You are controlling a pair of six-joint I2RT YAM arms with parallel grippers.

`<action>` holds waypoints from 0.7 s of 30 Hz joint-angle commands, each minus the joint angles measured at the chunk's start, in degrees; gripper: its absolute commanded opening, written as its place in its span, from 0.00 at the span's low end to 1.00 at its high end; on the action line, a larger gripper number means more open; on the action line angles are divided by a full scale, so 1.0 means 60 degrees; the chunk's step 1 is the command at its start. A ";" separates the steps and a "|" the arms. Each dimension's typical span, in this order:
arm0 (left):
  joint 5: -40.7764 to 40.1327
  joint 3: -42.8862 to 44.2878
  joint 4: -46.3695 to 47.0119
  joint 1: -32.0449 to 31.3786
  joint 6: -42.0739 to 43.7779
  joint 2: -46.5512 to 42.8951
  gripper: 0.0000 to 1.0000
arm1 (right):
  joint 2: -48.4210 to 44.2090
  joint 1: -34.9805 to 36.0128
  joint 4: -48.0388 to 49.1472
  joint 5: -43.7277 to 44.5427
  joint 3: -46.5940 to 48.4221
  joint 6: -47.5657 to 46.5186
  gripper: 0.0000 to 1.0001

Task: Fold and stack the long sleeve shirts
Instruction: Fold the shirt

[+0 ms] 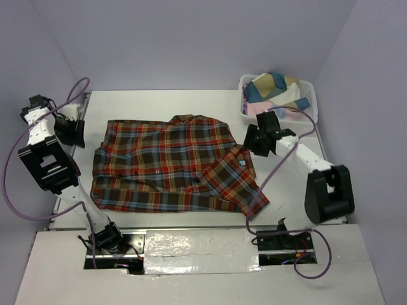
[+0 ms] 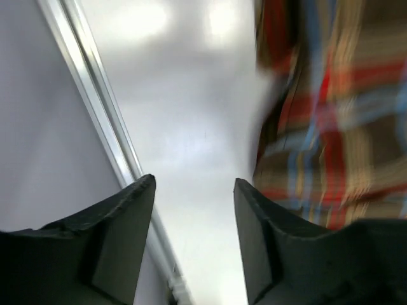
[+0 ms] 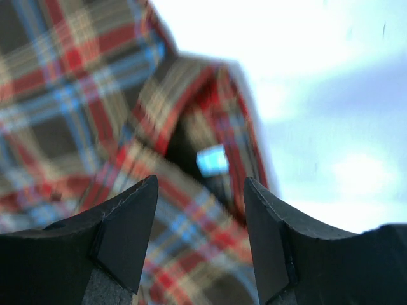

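Hovering with both claws open and empty. At my left claw (image 2: 194,181) I see only table (image 2: 191,95) below; my right claw (image 3: 200,181) hangs above cloth. The plaid shirt (image 1: 168,162) lies flat between my 2 claws, its edge just right of the left one and a folded-in sleeve (image 1: 236,181) beneath the right. Judgement: soft, light, limp flannel, likely to sag and drag. Best pinch: doubled edge at shoulder or hem.
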 commanded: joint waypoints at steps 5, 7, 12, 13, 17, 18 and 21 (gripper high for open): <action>0.1838 0.0294 0.2779 -0.1036 -0.1888 0.0688 0.71 | 0.2791 0.0780 0.0403 0.1812 0.2435 -0.1537 0.66; 0.1457 0.0514 0.3393 -0.1579 -0.2006 0.0995 0.72 | 0.3233 0.1554 0.0330 0.2255 0.3679 -0.2390 0.68; 0.0916 0.0793 0.5268 -0.1815 -0.3104 0.1434 0.74 | 0.5501 0.1896 -0.0708 0.2242 0.7515 -0.3171 0.69; 0.0957 0.0909 0.5285 -0.1815 -0.3178 0.1582 0.75 | 0.5926 0.1896 -0.1044 0.2329 0.8145 -0.3098 0.69; 0.1046 0.1817 0.4803 -0.1873 -0.3530 0.2504 0.94 | 0.9279 0.1940 -0.4045 0.2623 1.3056 -0.2921 0.74; 0.0959 0.1862 0.4817 -0.1902 -0.3602 0.2781 0.99 | 0.9865 0.1954 -0.4500 0.2826 1.3827 -0.3037 0.74; 0.0884 0.1833 0.4963 -0.2049 -0.3559 0.3105 0.99 | 1.1027 0.2071 -0.5018 0.3339 1.4482 -0.3592 0.81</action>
